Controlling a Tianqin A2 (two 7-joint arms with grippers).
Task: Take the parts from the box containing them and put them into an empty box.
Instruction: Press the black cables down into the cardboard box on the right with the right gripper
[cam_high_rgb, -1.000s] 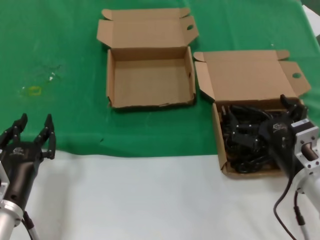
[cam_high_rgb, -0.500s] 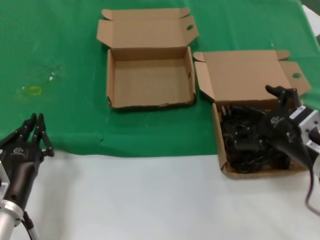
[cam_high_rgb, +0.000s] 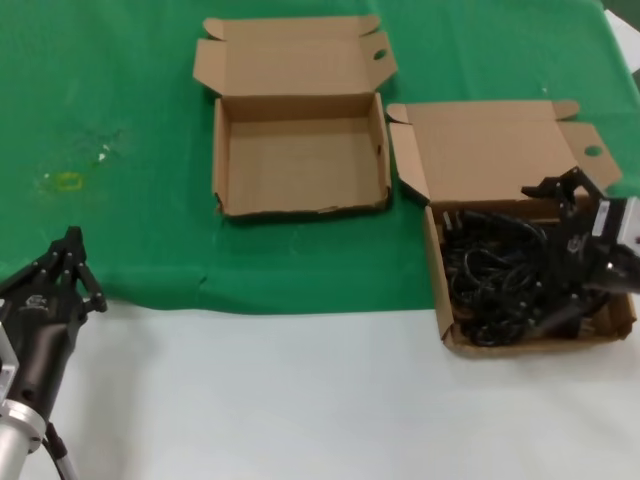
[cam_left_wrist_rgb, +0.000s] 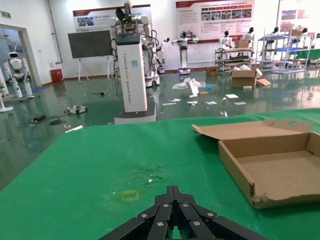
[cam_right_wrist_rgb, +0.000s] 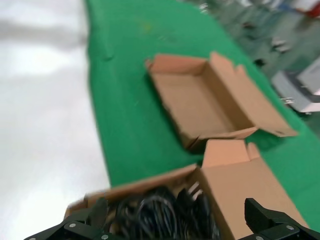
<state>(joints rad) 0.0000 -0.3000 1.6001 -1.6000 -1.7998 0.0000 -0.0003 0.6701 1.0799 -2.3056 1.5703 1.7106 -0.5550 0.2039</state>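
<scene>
The parts, a tangle of black power cords (cam_high_rgb: 495, 280) with plugs, lie in the brown box containing them (cam_high_rgb: 437, 275) at the right, its lid (cam_high_rgb: 490, 150) folded back. My right gripper (cam_high_rgb: 552, 255) hangs open over the box's right half, its fingers spread wide across the cords (cam_right_wrist_rgb: 160, 210). In the right wrist view the right gripper (cam_right_wrist_rgb: 175, 222) shows one fingertip at each side, with nothing held. The empty box (cam_high_rgb: 300, 160) stands open at the back centre. My left gripper (cam_high_rgb: 68, 252) is held shut in the air near the table's front left, and shows shut (cam_left_wrist_rgb: 172, 190) in its own wrist view.
A green cloth (cam_high_rgb: 120, 90) covers the far part of the table and a white surface (cam_high_rgb: 300, 400) the near part. A small yellow mark (cam_high_rgb: 68, 181) lies on the cloth at the left. The empty box (cam_left_wrist_rgb: 280, 165) is off to one side of the left gripper.
My left gripper has gone from open to shut. My right gripper has shifted slightly over the box and turned, staying open above the cords.
</scene>
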